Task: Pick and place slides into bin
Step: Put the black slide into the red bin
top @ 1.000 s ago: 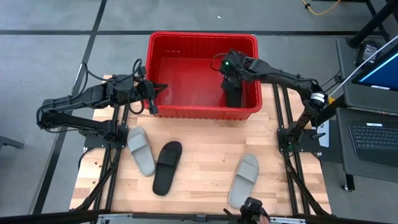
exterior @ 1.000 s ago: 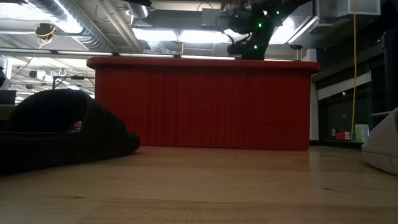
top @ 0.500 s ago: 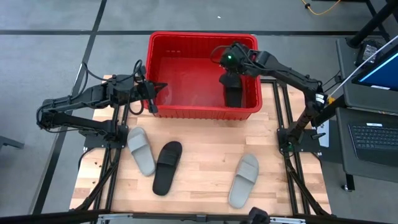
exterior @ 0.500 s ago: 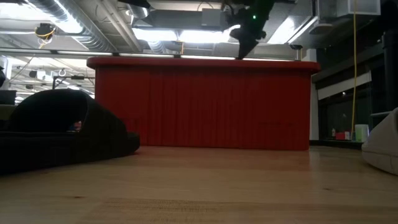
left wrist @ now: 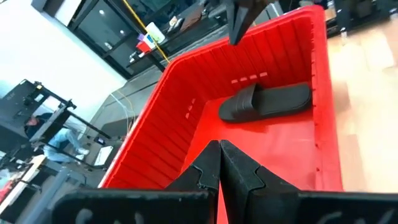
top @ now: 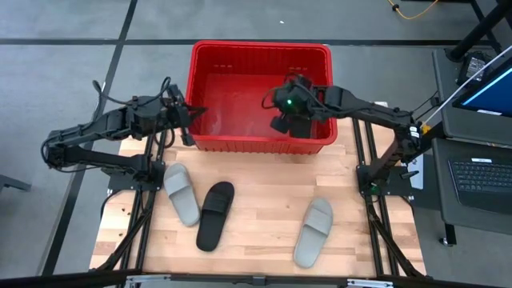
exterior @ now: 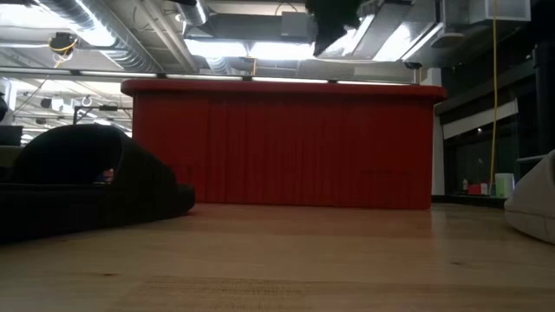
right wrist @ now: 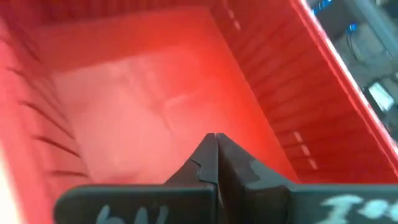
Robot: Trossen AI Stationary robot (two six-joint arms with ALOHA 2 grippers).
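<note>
High view: black slide (top: 302, 126) beneath right claw (top: 282, 120).

One slide (left wrist: 264, 103) lies in the bin (top: 204, 142); three slides (top: 216, 214) lie before it.

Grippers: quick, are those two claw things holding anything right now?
Left gripper: shut, empty, at the large red plastic bin's left wall.
Right gripper: shut, empty, over the bin.

the right gripper (top: 282, 112) has pulled back from the black slide (left wrist: 264, 102) it hung over, swinging toward the middle of the bin (top: 200, 60) with fingers pressed together. the left gripper (top: 189, 122) has edged slightly nearer the bin's rim.
</note>
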